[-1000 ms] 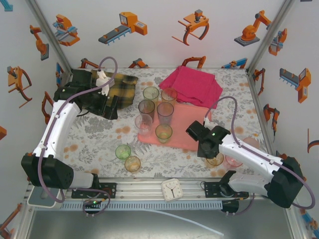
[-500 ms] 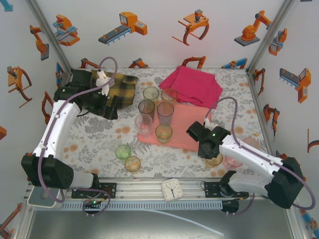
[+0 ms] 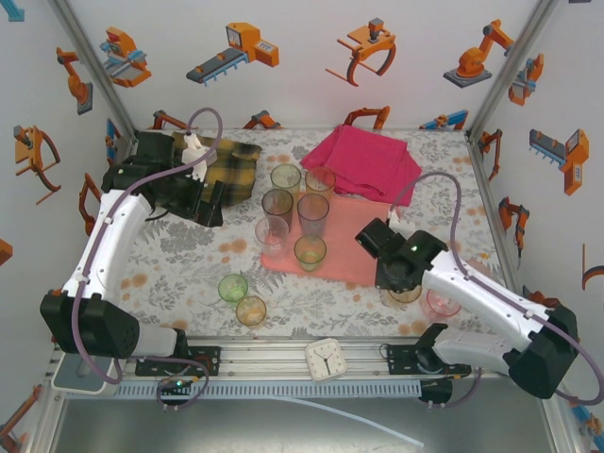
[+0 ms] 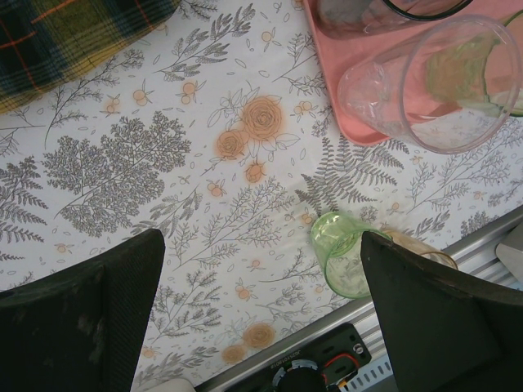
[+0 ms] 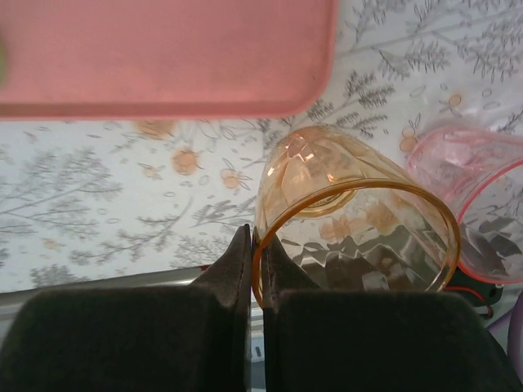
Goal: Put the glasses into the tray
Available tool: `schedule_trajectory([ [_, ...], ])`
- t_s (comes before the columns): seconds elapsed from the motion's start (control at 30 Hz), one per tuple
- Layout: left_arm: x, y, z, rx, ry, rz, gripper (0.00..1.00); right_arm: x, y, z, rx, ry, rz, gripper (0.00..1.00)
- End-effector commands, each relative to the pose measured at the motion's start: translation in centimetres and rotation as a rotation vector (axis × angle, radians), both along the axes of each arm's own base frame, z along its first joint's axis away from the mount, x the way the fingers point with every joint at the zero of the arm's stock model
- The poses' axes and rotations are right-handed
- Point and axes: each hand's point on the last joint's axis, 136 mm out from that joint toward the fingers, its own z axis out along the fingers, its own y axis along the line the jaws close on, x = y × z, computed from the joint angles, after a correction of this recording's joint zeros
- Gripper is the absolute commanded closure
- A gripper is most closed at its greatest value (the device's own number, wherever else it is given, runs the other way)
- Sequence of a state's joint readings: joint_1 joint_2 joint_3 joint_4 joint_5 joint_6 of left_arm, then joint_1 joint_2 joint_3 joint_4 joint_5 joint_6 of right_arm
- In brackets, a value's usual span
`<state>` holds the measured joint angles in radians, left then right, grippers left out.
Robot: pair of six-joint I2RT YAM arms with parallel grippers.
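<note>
Tray (image 3: 344,241) lay mid-table. Just off its near corner stood the amber glass (image 5: 351,229); my right gripper (image 5: 257,261) had just clamped shut on its rim, so I judged it ready to lift. Left gripper (image 4: 261,278) hung wide open.

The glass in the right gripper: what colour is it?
Amber-orange glass, clearest in the right wrist view.

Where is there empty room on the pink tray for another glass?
The tray has a bare right half, between the glasses bunched along its left side and the right gripper, which pinches the rim of the orange glass. The flowery table is also free between the left arm and the green glass. The tray's left side is crowded.
</note>
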<state>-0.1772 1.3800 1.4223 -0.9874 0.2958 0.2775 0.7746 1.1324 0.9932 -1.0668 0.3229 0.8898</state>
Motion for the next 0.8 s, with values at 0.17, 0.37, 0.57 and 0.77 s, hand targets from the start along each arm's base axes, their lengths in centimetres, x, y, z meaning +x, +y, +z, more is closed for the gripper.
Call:
schedule_trajectory([
  [0.17,-0.1,-0.2,0.0,0.004,0.003,-0.01,0.03,7.6,2.8,4.8,0.013,-0.104,0.093,0.96],
  [0.37,-0.1,0.0,0.2,0.009,-0.006,-0.006,0.03,13.3,5.3,4.8,0.026,-0.098,0.16,0.96],
  [0.57,0.0,0.1,0.3,0.013,-0.008,-0.002,0.03,18.7,7.0,3.8,0.049,-0.1,0.196,0.96],
  [0.77,0.0,0.2,0.1,0.015,-0.003,0.0,0.03,22.5,8.3,2.5,0.064,-0.095,0.222,0.96],
])
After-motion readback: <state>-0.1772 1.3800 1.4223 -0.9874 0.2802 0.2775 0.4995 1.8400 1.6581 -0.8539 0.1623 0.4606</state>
